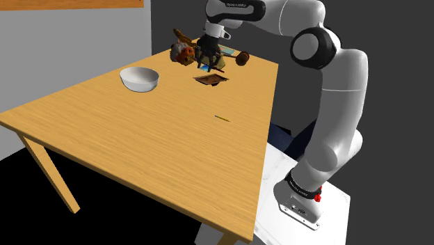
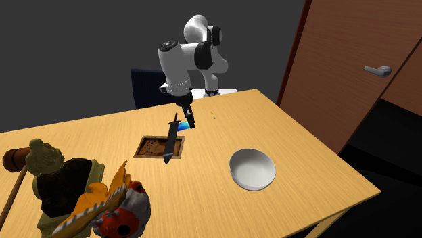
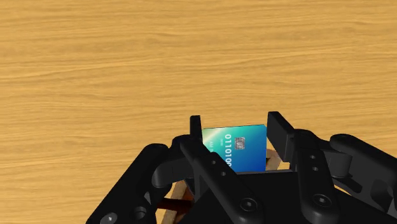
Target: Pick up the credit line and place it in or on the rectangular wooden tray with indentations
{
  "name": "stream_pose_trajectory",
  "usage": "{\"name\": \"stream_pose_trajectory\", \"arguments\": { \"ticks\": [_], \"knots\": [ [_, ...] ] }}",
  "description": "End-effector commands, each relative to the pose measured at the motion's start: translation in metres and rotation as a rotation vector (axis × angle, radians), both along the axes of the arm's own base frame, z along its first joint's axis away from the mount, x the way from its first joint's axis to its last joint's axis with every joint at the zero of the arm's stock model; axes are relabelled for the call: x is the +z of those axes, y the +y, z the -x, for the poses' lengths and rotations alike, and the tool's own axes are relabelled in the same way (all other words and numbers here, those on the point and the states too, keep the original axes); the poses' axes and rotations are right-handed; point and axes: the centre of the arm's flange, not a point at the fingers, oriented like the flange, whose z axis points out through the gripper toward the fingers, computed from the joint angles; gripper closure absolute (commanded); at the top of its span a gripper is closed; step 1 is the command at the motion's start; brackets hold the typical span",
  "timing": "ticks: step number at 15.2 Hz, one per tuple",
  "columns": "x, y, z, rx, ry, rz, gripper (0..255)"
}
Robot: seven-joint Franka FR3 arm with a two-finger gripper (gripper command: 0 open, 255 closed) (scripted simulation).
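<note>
Shoulder view, upper middle: the arm (image 1: 327, 76) arches over from the lower right, with the gripper (image 1: 206, 60) pointing down near the tray (image 1: 211, 81), which I judge to be a carry towards release.

Second exterior view, centre: the credit card (image 2: 183, 127) hangs from the gripper (image 2: 186, 120), just right of the tray (image 2: 153, 147).

Wrist view: both fingers (image 3: 277, 130) clasp the blue-green credit card (image 3: 234, 149) by its side edges, and a tray (image 3: 273, 163) corner shows behind it.

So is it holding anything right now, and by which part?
Yes: the gripper holds a blue-green bank card, its fingers pressing the card's two opposite edges, chip side showing.
</note>
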Motion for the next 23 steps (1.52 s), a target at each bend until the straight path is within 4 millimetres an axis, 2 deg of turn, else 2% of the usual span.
{"name": "stream_pose_trajectory", "arguments": {
  "ticks": [1,8,23],
  "knots": [
    [0.000,-0.026,-0.006,0.001,0.000,0.000,255],
    [0.003,-0.114,-0.025,0.001,0.000,0.000,255],
    [-0.076,-0.114,-0.025,0.001,0.000,0.000,255]
  ]
}}
